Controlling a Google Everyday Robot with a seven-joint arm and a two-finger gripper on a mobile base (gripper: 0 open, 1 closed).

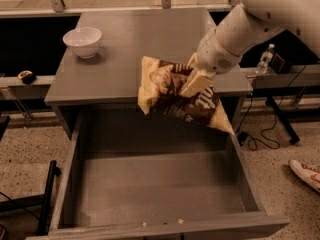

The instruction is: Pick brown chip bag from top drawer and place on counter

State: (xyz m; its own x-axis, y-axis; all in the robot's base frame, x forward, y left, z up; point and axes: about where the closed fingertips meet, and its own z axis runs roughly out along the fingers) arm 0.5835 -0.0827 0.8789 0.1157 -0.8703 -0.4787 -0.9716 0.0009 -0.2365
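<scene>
The brown chip bag [175, 93] hangs in the air, tilted, over the counter's front edge and the back of the open top drawer [155, 184]. It is dark brown with cream-yellow edges and white lettering. My gripper [194, 82] is shut on the bag's upper middle; one cream finger [196, 83] lies across its face. The white arm comes in from the upper right. The drawer's grey floor holds only a few crumbs near the front. The grey counter [130, 44] lies behind and below the bag.
A white bowl [82, 41] stands on the counter's back left corner. A water bottle [265, 59] stands on a ledge at the right. Cables lie on the floor at the right, and a shoe [306, 173] shows at the right edge.
</scene>
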